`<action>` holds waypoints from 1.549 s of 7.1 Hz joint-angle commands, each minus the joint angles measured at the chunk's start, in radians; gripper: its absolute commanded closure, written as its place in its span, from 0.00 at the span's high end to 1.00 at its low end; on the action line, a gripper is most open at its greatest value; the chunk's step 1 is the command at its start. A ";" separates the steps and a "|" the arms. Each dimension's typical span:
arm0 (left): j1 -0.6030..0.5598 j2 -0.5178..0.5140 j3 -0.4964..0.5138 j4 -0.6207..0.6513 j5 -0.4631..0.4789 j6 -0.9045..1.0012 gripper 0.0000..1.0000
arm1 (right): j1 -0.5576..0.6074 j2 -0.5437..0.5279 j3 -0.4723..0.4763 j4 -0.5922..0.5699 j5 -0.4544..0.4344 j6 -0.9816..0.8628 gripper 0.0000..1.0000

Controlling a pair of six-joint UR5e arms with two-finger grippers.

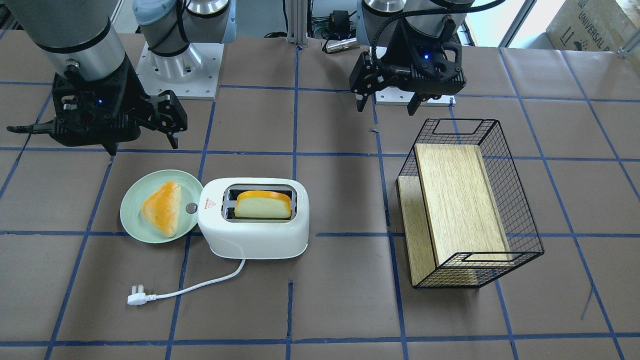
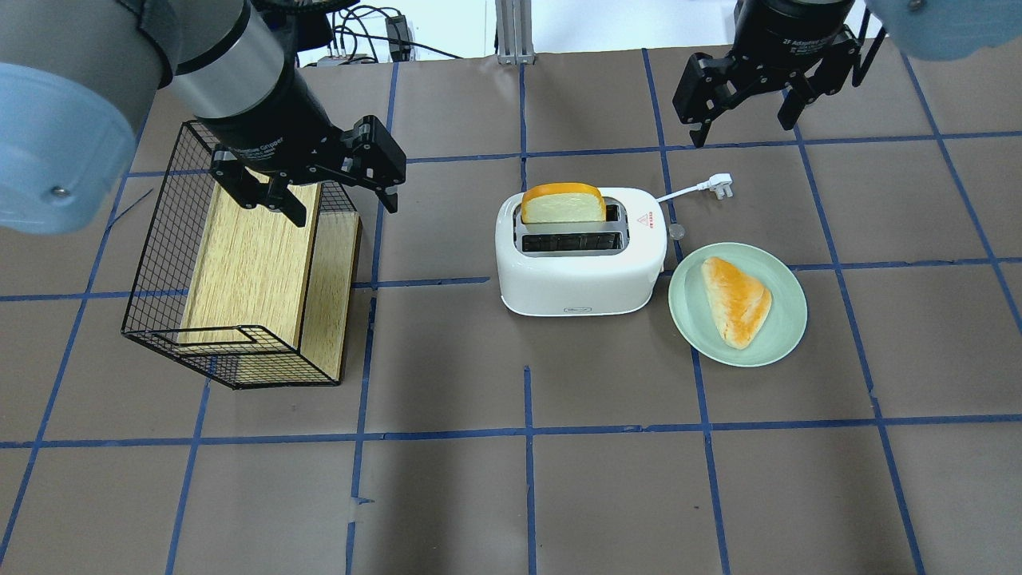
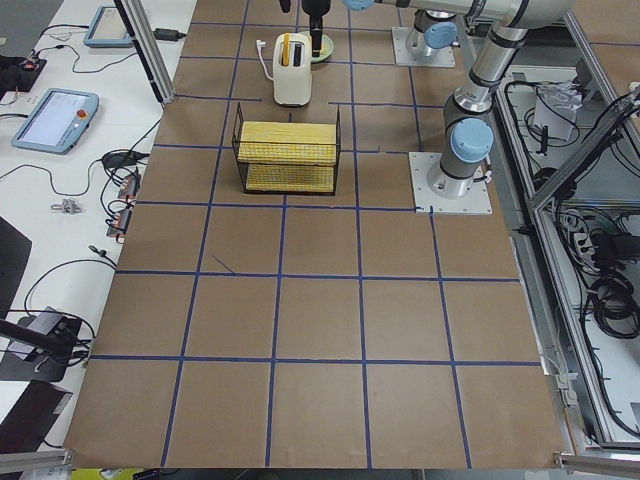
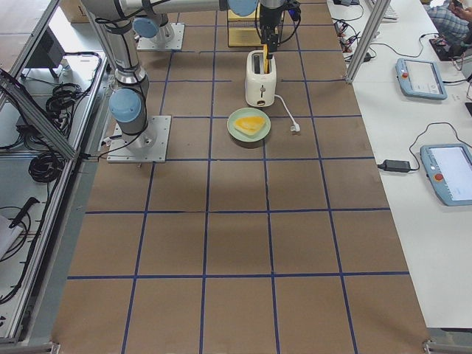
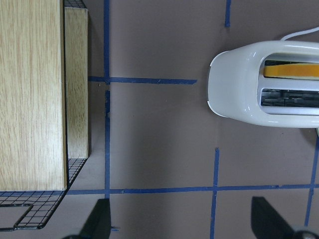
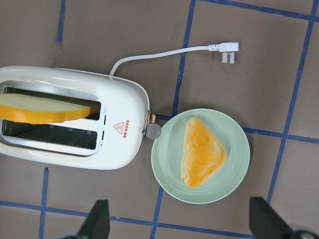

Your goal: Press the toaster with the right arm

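Hovering high with jaws spread, my right arm (image 1: 70, 35) hangs over the toaster (image 2: 579, 271), which stands in the middle of the desk (image 2: 559, 479), clear of every edge, its silver knob (image 2: 677, 232) turned toward the green plate so I can press the raised bread slice (image 2: 563, 206) down.

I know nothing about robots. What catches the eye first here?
A rounded white two-slot toaster stands mid-table, an orange-crusted bread slice sticking up from one slot. Beside it, a pale green plate holds a triangular golden pastry. The open left gripper hangs by a black wire basket holding a wooden board.
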 commanded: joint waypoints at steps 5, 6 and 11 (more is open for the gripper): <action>0.000 0.000 0.000 0.000 0.000 0.000 1.00 | 0.000 -0.008 0.000 0.001 0.002 0.015 1.00; 0.000 0.000 0.000 0.000 0.000 0.000 1.00 | -0.009 -0.007 0.000 0.041 0.015 0.015 1.00; 0.000 0.000 0.000 0.000 0.000 0.000 1.00 | -0.009 0.001 0.000 0.061 -0.002 0.129 1.00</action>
